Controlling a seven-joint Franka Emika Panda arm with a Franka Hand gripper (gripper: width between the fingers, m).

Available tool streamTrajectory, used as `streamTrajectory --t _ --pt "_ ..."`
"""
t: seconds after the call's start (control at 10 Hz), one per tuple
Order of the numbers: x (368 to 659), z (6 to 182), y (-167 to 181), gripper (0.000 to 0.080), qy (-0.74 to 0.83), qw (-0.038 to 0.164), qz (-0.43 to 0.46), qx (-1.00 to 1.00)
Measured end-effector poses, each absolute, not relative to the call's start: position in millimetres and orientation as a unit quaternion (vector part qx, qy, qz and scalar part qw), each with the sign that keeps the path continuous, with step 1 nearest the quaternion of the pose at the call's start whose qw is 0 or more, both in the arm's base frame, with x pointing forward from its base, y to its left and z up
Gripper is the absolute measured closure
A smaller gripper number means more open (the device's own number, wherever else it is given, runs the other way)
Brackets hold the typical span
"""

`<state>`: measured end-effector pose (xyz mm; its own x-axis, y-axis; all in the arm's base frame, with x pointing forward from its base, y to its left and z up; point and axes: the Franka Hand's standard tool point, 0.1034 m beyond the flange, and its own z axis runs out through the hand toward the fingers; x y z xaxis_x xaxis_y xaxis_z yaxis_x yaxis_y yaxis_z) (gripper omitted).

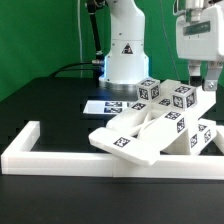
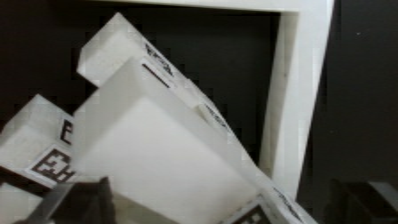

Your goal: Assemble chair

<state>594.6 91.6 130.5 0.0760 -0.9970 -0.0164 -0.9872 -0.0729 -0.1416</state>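
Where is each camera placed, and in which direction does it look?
Exterior view: off the arm, looks across the table at the chair parts, border rail, marker board; shows the arm's base and gripper.
Wrist view: on the wrist, looks down on the parts and rail; shows a fingertip.
Shared: parts, rail.

The chair parts (image 1: 155,125) were matte white with black-and-white square tags; beside them, the border rail (image 1: 60,157) was plain white on the black table (image 1: 40,100).
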Motion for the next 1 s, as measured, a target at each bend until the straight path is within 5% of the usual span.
streamTrajectory --t 1.0 --pt "597.4 136.5 101.4 0.015 0.671 0.058 -0.036 -0.738"
